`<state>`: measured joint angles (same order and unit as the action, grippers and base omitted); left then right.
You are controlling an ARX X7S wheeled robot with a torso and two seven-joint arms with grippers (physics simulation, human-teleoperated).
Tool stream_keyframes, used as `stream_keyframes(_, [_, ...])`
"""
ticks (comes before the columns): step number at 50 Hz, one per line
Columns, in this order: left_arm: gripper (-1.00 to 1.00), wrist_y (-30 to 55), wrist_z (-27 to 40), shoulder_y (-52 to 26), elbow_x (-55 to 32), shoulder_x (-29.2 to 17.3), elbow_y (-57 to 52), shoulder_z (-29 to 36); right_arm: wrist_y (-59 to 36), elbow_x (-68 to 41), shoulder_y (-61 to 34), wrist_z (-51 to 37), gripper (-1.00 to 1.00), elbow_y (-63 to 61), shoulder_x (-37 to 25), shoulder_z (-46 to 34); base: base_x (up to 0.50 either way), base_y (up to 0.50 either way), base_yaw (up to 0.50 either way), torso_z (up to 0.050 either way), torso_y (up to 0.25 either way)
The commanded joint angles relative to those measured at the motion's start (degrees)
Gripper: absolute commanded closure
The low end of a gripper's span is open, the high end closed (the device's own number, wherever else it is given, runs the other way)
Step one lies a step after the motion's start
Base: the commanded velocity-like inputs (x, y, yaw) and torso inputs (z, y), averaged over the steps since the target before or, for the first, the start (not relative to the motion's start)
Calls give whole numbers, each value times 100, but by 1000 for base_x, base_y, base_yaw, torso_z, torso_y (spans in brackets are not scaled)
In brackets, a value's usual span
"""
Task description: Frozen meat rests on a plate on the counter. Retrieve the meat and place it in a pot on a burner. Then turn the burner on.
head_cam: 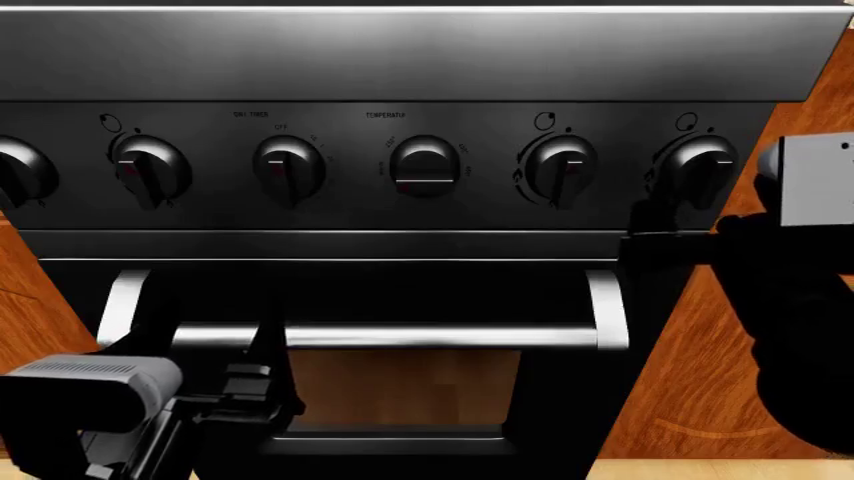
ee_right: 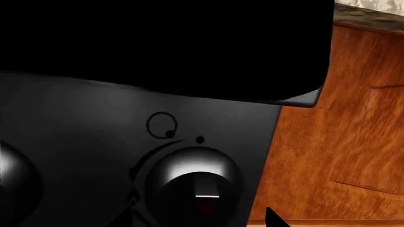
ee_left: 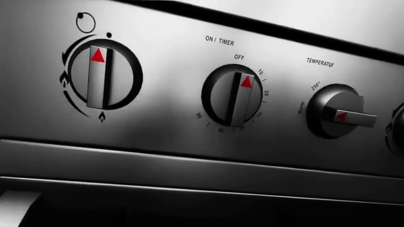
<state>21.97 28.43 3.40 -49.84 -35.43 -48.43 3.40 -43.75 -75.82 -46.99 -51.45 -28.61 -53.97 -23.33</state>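
Seeing the right pincer [head_cam: 657, 222] hovering just in front of the stove's control panel [head_cam: 400, 70], right below the far-right burner knob [head_cam: 701, 168]; its fingers are spread apart. Catching two dark fingertips [ee_right: 275, 218] poking into the right wrist view, near that same knob [ee_right: 197, 187] but not touching it. Noticing the knob's mark pointing at the little dot printed beside its ring. Spotting reddish-brown cabinet wood [ee_right: 341, 118] right beside the panel, and a speckled sliver of the worktop [ee_right: 372, 13] above that. Finding the left pincer [head_cam: 254, 385] hanging low by the oven door, just under the long steel door handle [head_cam: 387, 335]; not able to call its state. Getting a close look from the left wrist at another burner knob [ee_left: 101, 75] with its red arrow aimed at the dot, then the timer knob [ee_left: 237, 97] sitting close to OFF, then the temperature knob [ee_left: 338, 113] turned sideways. Not finding the meat in any view.
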Motion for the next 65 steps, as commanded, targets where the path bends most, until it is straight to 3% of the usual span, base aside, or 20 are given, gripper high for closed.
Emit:
stream_keyframes(1, [-100, 18, -3, -68, 6, 6, 83, 52, 63, 142, -20, 120, -100, 185, 108, -42, 0, 0, 0, 0, 0])
stream_keyframes(22, [-100, 19, -14, -123, 18, 20, 196, 126, 108, 393, -93, 310, -100, 489, 273, -161, 0, 0, 0, 0, 0])
stream_keyframes(23, [-100, 17, -15, -119, 23, 23, 200, 130, 117, 423, -98, 294, 100, 492, 283, -163, 0, 0, 0, 0, 0])
stream_keyframes(42, [-100, -81, -31, -12, 25, -4, 181, 90, 29, 378, -226, 187, 100, 322, 239, -146, 3, 2, 4, 0, -1])
stream_keyframes(65, [-100, -178, -48, 52, 4, -13, 212, 54, -453, 1385, -779, 509, 100, 76, 149, -804, 4, 3, 5, 0, 0])
